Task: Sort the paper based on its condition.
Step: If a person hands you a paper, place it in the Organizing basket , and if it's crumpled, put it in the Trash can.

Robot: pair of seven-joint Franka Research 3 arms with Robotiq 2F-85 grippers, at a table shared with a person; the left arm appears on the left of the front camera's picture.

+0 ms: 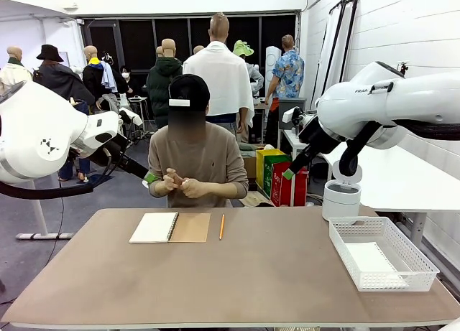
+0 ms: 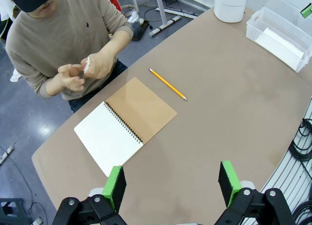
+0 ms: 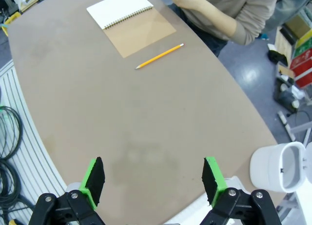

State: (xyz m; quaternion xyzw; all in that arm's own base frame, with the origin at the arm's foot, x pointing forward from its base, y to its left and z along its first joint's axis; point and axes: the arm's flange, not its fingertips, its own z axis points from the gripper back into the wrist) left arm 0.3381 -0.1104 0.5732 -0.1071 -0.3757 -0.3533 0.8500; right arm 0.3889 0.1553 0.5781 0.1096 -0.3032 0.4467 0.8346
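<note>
Both my left gripper (image 2: 171, 182) and right gripper (image 3: 154, 180) gape wide; the person's hands (image 2: 80, 71) at twelve o'clock crumple paper (image 2: 87, 65), likely feather-light, springy, best pinched around its middle.

Matt table (image 1: 237, 273), perforated plastic basket (image 1: 413, 255)

Bright, even light; wrist views bend edges

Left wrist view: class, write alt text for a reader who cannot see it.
A person's hands crumple white paper at the table's far edge, behind an open spiral notebook and a pencil. The left gripper hovers open; a white basket sits far right.
</note>
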